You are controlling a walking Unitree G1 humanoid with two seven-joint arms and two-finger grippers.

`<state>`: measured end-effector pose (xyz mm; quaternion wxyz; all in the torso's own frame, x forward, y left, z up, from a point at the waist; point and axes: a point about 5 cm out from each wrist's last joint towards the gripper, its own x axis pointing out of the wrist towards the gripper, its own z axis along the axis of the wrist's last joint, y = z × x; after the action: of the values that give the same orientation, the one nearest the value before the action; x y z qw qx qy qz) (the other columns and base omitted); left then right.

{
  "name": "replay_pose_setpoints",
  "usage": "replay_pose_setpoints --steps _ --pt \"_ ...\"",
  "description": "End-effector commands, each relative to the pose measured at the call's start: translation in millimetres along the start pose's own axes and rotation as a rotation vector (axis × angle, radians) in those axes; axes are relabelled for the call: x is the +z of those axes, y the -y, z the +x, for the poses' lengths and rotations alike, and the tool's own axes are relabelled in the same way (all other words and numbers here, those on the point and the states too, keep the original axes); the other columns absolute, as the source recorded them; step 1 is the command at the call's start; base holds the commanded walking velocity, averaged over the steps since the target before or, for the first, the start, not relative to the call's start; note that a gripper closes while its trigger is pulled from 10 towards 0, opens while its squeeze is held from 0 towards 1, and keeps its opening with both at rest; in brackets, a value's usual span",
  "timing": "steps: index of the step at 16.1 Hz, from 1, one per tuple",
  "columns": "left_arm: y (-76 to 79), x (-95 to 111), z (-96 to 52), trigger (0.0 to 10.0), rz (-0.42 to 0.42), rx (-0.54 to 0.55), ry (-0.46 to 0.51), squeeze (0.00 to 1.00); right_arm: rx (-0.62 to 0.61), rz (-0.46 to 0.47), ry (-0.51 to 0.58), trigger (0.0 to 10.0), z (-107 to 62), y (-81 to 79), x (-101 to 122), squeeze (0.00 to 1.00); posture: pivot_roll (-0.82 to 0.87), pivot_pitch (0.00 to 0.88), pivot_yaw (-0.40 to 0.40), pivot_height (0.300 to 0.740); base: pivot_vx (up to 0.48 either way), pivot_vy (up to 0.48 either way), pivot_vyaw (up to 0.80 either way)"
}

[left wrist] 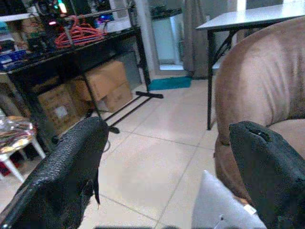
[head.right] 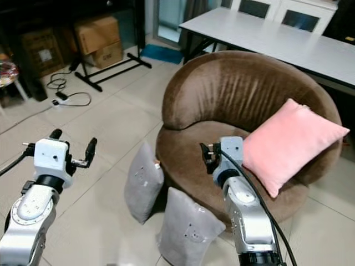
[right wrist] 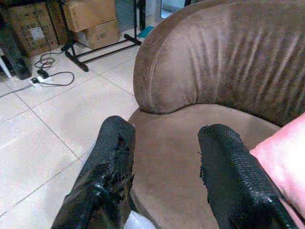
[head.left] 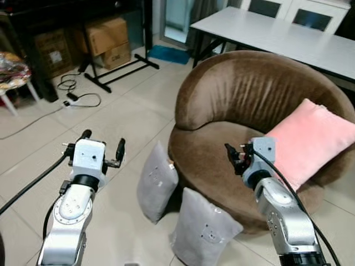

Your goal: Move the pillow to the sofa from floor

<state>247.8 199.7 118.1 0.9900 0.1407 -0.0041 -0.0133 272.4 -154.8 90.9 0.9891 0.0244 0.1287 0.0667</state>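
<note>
Pillows: in the head views, two grey ones lean on the tile against the sofa [head.left: 249, 100], the upper pillow [head.left: 157, 181] at 3 o'clock of the left claw [head.left: 102, 148], which gapes wide and is nearer; its long axis runs upright. A lower pillow [head.left: 204, 231] sits at 7 o'clock of the right claw [head.left: 237, 158]. A pink cushion [head.left: 310, 138] fills the seat's right. Left wrist: pillow corner [left wrist: 224, 210] between wide fingers [left wrist: 71, 162]. Right wrist: empty spread fingers [right wrist: 112, 162] over the seat.
</note>
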Motion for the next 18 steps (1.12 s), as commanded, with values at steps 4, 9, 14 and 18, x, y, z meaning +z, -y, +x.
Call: replay_pose_setpoints --steps 4,9,14,18 --pt "1.9 -4.0 -1.7 10.0 -0.018 0.016 -0.010 0.00 -0.017 0.002 0.020 10.0 -1.4 8.5 1.4 0.00 0.02 0.000 -0.063 0.670 0.000 0.000 0.00" --pt "0.5 -4.8 -1.1 10.0 -0.032 0.033 -0.013 0.00 -0.012 -0.007 0.027 10.0 -0.3 6.8 2.1 0.00 0.02 0.000 -0.065 0.620 0.000 0.000 0.00" --pt "-0.2 -5.7 -1.8 10.0 -0.049 0.025 -0.012 0.00 0.000 -0.033 0.025 10.0 0.7 4.5 2.5 0.00 0.02 0.000 -0.068 0.620 0.097 0.000 0.00" --pt "0.3 -5.9 -1.6 10.0 -0.055 0.022 -0.011 0.00 0.000 -0.038 0.024 10.0 1.4 4.5 2.8 0.00 0.02 0.000 -0.071 0.620 0.245 0.000 0.00"
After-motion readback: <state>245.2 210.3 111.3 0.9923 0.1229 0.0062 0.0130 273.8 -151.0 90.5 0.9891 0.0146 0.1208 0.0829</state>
